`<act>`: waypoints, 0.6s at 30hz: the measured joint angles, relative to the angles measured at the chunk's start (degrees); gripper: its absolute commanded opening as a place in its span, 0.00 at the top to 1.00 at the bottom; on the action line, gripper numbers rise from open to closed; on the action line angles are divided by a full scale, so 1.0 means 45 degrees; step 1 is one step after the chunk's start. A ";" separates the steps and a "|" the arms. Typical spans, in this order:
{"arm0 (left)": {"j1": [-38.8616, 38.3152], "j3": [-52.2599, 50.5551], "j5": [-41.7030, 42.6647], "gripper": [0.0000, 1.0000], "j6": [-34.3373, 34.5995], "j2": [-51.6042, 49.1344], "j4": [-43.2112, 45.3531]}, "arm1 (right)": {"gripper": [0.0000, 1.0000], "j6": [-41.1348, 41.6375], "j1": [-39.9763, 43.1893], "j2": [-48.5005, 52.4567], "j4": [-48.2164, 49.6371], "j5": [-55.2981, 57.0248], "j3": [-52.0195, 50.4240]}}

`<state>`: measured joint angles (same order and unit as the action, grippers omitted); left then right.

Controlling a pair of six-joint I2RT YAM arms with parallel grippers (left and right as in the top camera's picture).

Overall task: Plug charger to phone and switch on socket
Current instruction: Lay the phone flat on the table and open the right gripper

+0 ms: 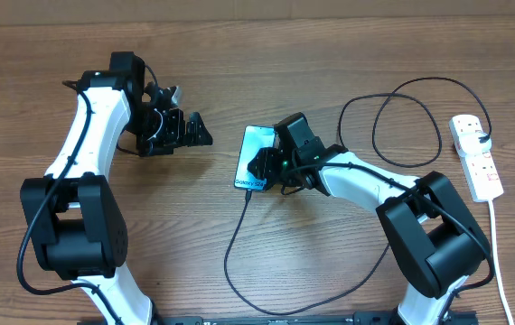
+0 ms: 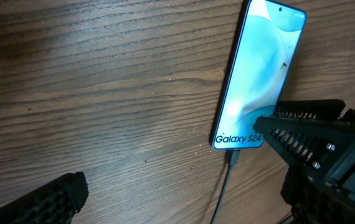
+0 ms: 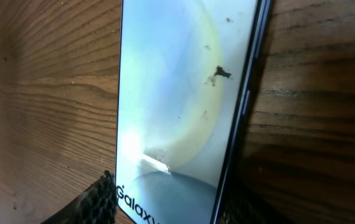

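I see a brown wood-grain table (image 1: 203, 54) filling nearly the whole overhead view, evenly lit, with only soft shadows on it. A pale strip (image 1: 239, 5) runs along its far edge; I can't tell what it is.

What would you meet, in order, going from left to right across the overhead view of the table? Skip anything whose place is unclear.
left gripper → phone → power strip
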<state>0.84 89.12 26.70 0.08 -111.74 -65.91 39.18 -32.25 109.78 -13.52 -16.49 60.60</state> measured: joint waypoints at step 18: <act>0.0000 0.0000 0.0000 0.00 0.0000 0.0000 0.0005 | 0.14 -0.0039 -0.0010 -0.0146 0.0000 0.0010 0.0121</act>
<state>0.84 89.12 26.70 0.08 -111.74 -65.89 39.00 -32.29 109.12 -13.52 -16.45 61.14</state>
